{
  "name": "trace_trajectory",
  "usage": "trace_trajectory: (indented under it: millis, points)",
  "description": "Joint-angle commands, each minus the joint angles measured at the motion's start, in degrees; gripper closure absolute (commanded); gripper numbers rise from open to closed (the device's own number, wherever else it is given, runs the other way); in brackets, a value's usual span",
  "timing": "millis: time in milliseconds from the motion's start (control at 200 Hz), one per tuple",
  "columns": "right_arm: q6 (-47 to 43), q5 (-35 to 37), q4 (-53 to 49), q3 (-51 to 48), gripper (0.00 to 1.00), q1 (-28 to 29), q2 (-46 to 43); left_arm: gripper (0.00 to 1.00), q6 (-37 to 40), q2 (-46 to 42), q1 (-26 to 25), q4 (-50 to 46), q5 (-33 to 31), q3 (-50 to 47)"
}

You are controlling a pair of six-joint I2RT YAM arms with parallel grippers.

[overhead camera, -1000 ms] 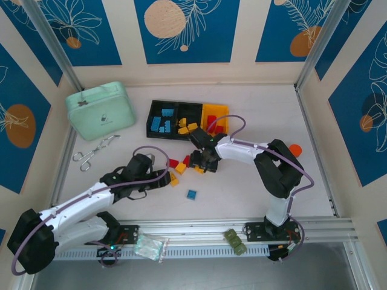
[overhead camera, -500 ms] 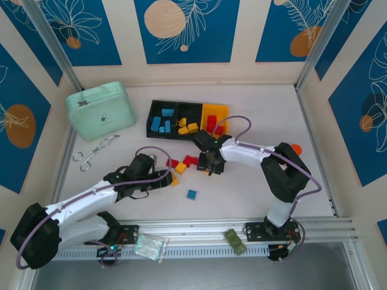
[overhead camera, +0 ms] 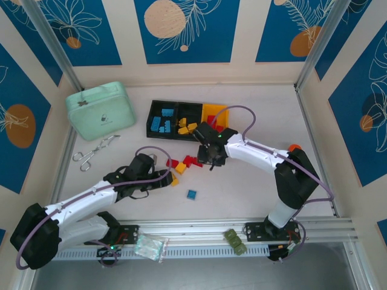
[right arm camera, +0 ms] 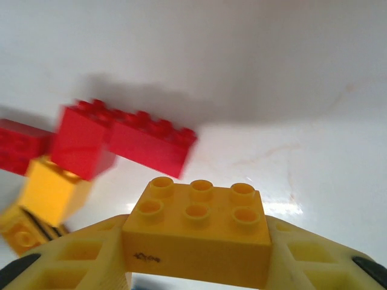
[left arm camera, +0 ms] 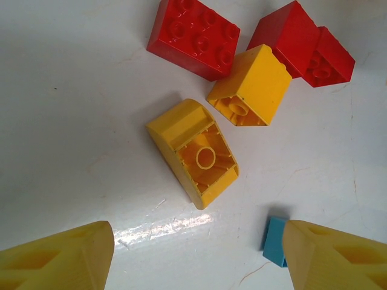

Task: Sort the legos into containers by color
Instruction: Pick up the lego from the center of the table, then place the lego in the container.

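pale counter (overhead camera: 242,199) is walled in by blue-and-cream panels (overhead camera: 181,30). compared with a second ago, the right tool (overhead camera: 211,156) is found nearer the containers (overhead camera: 150,121) and away from the loose pile. a yellow six-stud brick (right arm camera: 199,226) is clamped between its fingers, and one yellow piece is gone from the right side of the pile. a pick is therefore judged done, and what remains is a drop into the middle black bin (overhead camera: 190,104), where yellow bricks are gathered. the left tool (left arm camera: 196,257) is spread wide with nothing held, and is hung over a yellow sloped brick (left arm camera: 193,154); hardly any shift is noted in it over the last half second.

three bins are counted, two black and one yellow. blue bricks are kept in the left bin, yellow in the middle, red in the yellow one; those are too small to be numbered. loose on the counter are counted two yellow bricks, one blue brick (overhead camera: 191,194) and red bricks (left arm camera: 193,36), three as far as can be judged.
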Motion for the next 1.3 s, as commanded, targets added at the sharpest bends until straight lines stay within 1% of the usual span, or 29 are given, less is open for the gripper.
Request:
trace_trajectory:
  millis: [0,105,260,540,815,975,1091,1296]
  points:
    - [-3.9,0.6,-1.5,5.3,0.54,-1.2,0.4,0.27,-0.9,-0.4,0.3,0.7,0.6,0.5]
    - [-6.7,0.1,-1.6,11.4,0.54,-2.7,3.8,0.27,-0.6,-0.6,0.4,0.0,0.2,1.3]
    - [-10.1,-1.4,-2.5,22.0,0.54,-5.2,11.3,0.27,0.1,-0.5,0.4,-0.9,-0.1,2.7]
    - [-12.2,-4.7,-5.4,41.7,0.54,-9.3,26.2,0.27,0.1,1.0,0.5,-1.0,0.2,3.5]
    - [-13.5,-5.3,-13.0,64.3,0.54,-11.5,41.8,0.27,-0.3,1.9,0.7,-0.6,0.0,3.3]
    - [-13.9,-4.9,-16.9,75.4,0.53,-12.2,49.4,0.27,-0.6,1.8,0.7,-0.3,0.1,2.6]
    - [-13.8,-4.0,-18.2,79.0,0.53,-12.4,52.1,0.27,-0.7,1.8,0.7,-0.3,0.2,2.4]
    - [-13.5,-2.5,-18.3,77.5,0.52,-12.4,52.4,0.27,-0.7,1.9,0.8,0.0,0.4,2.2]
